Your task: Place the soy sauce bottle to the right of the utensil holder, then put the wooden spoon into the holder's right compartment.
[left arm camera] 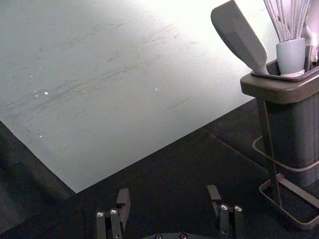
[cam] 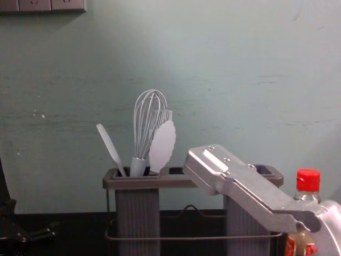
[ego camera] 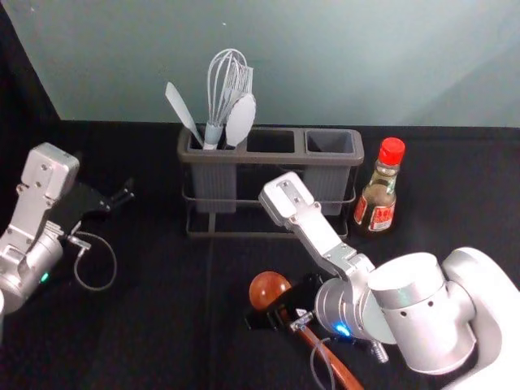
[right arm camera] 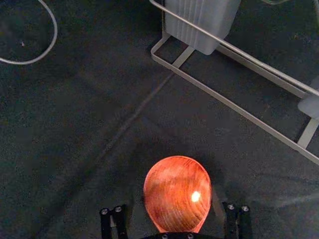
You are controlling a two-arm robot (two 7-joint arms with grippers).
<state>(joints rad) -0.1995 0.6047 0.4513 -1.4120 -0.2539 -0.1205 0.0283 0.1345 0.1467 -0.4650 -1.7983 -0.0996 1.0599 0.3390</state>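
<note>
The soy sauce bottle [ego camera: 375, 197] stands up on the dark counter [ego camera: 162, 325], just beside the utensil holder [ego camera: 260, 158], on its right side. So the first job looks done.

The wooden spoon [ego camera: 268, 290] is the job that is left. It lies on the counter in front of the holder, with its round end toward the holder and its handle pointing back toward the robot. It is not in the right compartment [ego camera: 327, 185] yet.

The right gripper [right arm camera: 172, 204] is down low at the spoon. Its two fingers are wide apart, one on each side of the spoon, and it does not look like it is squeezing. I think it is about to grab. Then the spoon has to come up, tip upright and go into the right compartment. The right arm should watch out for the bottle, which is close by and could get bumped.

The left gripper [left arm camera: 168, 190] waits off to the left of the holder, with its fingers spread and nothing in them. A whisk [cam: 149, 125] stands in the left compartment.
</note>
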